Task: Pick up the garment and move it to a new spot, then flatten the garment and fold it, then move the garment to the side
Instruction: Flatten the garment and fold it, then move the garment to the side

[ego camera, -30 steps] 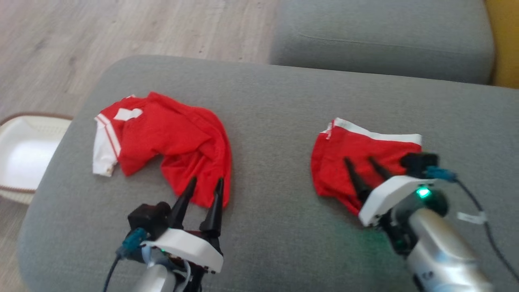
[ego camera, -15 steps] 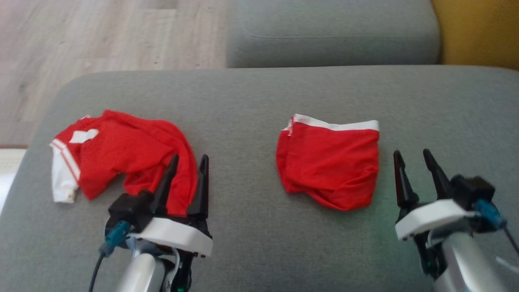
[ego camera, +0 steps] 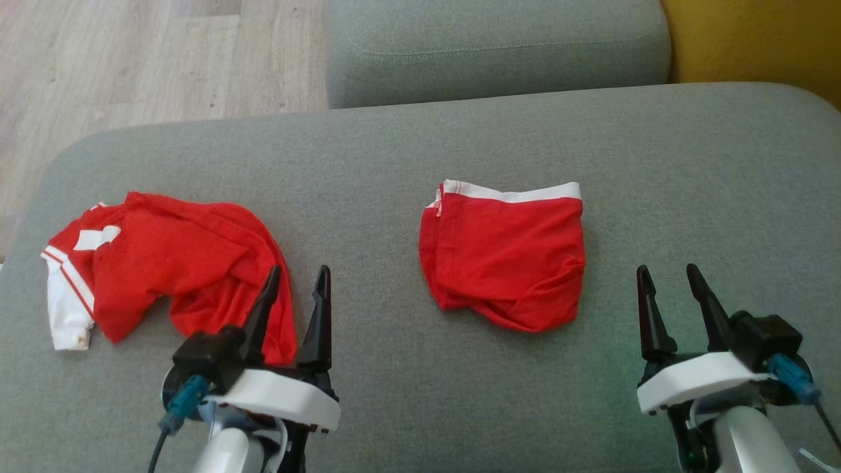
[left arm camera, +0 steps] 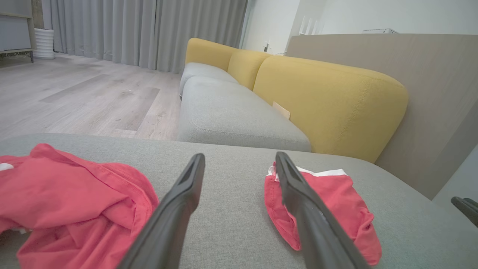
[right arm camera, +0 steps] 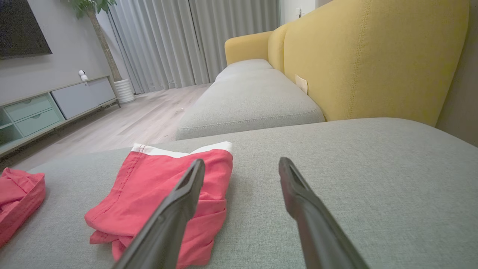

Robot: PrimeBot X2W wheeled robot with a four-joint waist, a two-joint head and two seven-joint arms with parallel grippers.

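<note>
The garment [ego camera: 171,263], a red jersey with a white red-striped sleeve at its left end, lies crumpled on the left part of the grey sofa cushion [ego camera: 407,151]. It also shows at the lower left of the left wrist view [left arm camera: 71,201] and at the left edge of the right wrist view [right arm camera: 16,198]. My left gripper [ego camera: 297,274] hovers open just beside the jersey's right hem, holding nothing. Over bare cushion at the lower right my right gripper [ego camera: 665,270] stands open and empty too.
A smaller red garment with a white trim band [ego camera: 506,256] lies folded mid-cushion, between the two grippers. A second grey cushion [ego camera: 493,46] adjoins at the back, with a yellow backrest [ego camera: 755,39] to the right. Wooden floor [ego camera: 131,59] lies beyond the cushion's left edge.
My right gripper has drawn back off the smaller red garment to bare cushion on its right. The head camera has turned, shifting the whole picture left. The left gripper stays by the jersey's hem.
</note>
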